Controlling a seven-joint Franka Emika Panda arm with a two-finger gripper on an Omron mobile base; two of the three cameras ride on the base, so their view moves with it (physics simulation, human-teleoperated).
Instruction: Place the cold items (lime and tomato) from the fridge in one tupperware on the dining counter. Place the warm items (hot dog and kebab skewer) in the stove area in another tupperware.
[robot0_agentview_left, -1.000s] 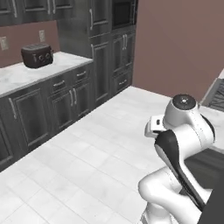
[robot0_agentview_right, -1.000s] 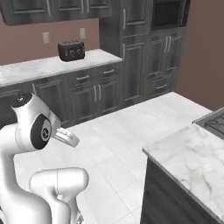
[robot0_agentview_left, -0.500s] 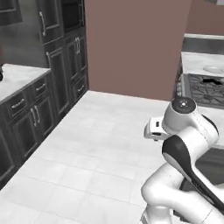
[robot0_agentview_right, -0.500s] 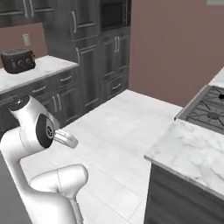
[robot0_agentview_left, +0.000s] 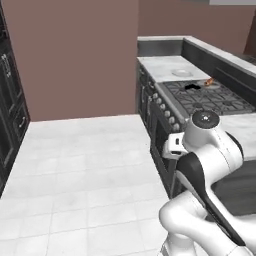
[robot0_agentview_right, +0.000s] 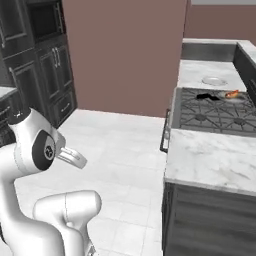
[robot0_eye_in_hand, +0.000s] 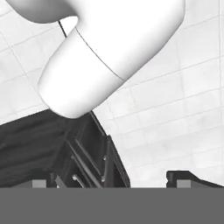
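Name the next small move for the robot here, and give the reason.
Probably drive the base closer to the stove: the hot dog lies at its far side, beyond the folded arm, and the gripper, fingers apart, points down with nothing in it.

We see a home kitchen: gas stove (robot0_agentview_right: 215, 112), marble counter (robot0_agentview_right: 215, 160), dark cabinets (robot0_agentview_right: 47, 75), wall oven (robot0_agentview_right: 42, 22), and tiled floor (robot0_agentview_left: 85, 170).

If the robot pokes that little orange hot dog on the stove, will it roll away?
Probably a bit. The hot dog looks long and rounded, so a sideways push may roll it. It lies on the stove grates, whose bars would likely stop it. It looks small, so probably light.
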